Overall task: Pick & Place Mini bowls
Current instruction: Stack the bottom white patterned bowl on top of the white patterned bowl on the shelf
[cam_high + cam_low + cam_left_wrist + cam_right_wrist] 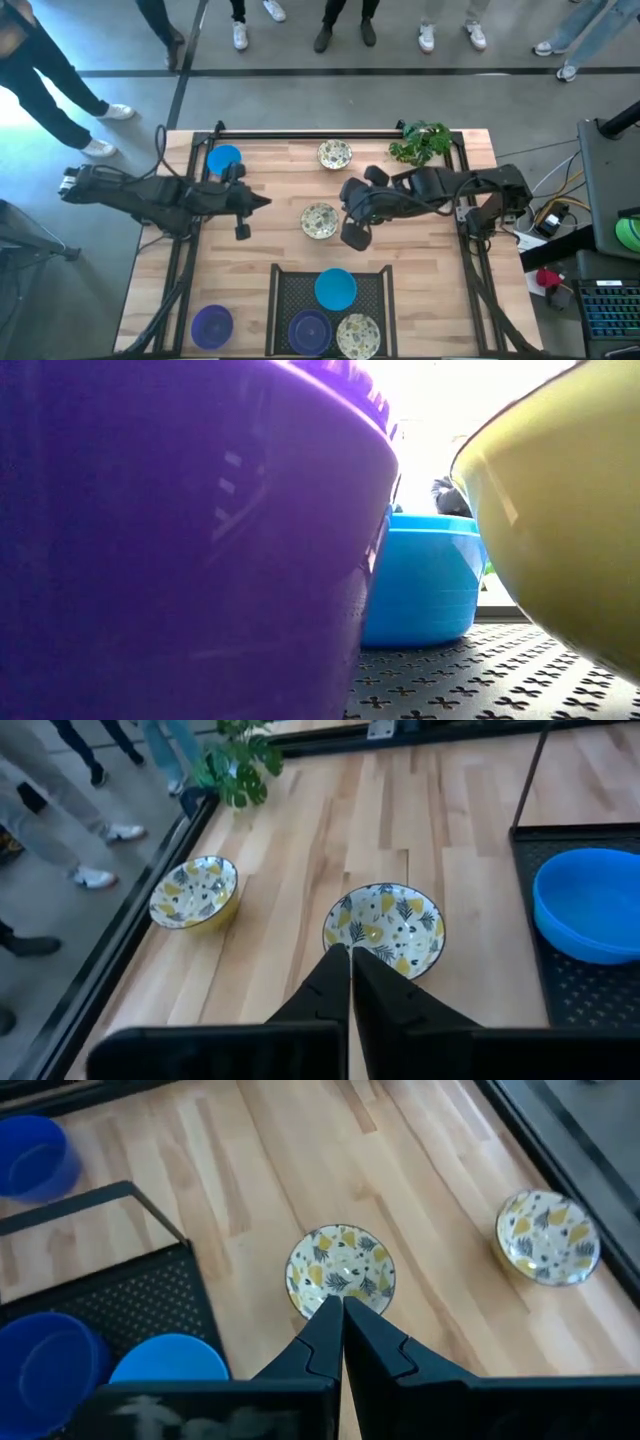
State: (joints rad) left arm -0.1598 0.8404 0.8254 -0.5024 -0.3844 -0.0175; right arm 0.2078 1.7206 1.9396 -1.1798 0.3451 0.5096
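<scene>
A cream patterned mini bowl (319,221) sits on the wooden table's middle, and a second one (335,154) sits near the far edge. A blue bowl (224,158) rests at the far left and a purple one (212,324) at the near left. In the black mesh tray (290,290) lie a blue bowl (335,288), a purple bowl (309,330) and a patterned bowl (358,335). My left gripper (266,202) is shut, left of the middle bowl (384,925). My right gripper (342,1305) is shut and hovers above that bowl's right side (341,1272).
A leafy plant (422,142) stands at the far right corner. A black frame rail (330,135) runs around the table. Several people stand beyond the far edge. In the low view the tray's purple bowl (180,540), blue bowl (420,580) and patterned bowl (560,510) block most of the sight.
</scene>
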